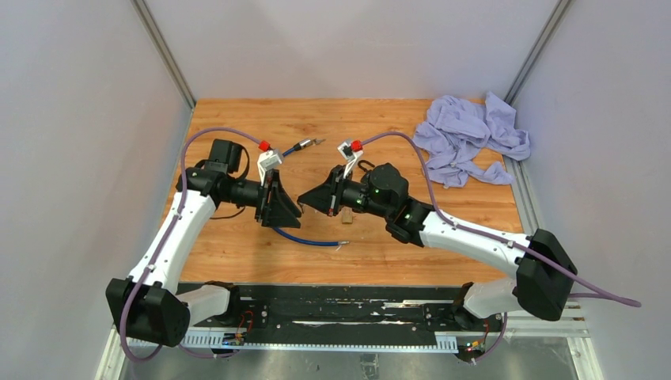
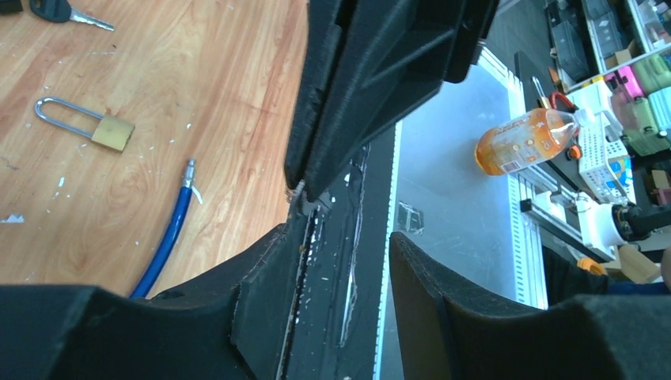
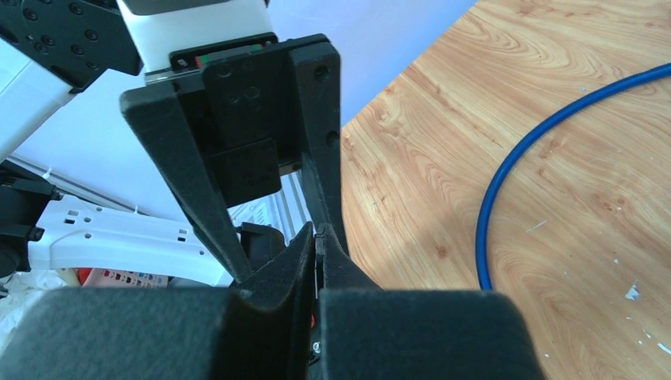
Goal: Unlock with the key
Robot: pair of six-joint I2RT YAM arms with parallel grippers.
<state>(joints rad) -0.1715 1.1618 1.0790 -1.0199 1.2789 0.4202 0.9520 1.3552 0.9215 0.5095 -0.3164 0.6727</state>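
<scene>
A key point(image 1: 307, 145), black-headed with a silver blade, lies on the wood under my right arm; it also shows at the corner of the left wrist view point(image 2: 59, 12). A small brass padlock point(image 2: 111, 132) with its long shackle seated lies flat, partly under my right gripper in the top view point(image 1: 346, 214). My left gripper point(image 1: 294, 212) point(image 2: 344, 229) is open and empty. My right gripper point(image 1: 302, 199) point(image 3: 319, 231) is shut, and I see a small metal key held in it. Its tip is close to the left fingers point(image 3: 320, 142). Neither gripper touches the padlock.
A blue cable point(image 1: 305, 237) point(image 2: 162, 245) curves over the wood below the grippers. A crumpled lilac cloth point(image 1: 467, 138) sits at the back right. The black base rail point(image 1: 332, 305) runs along the near edge. Grey walls close in both sides.
</scene>
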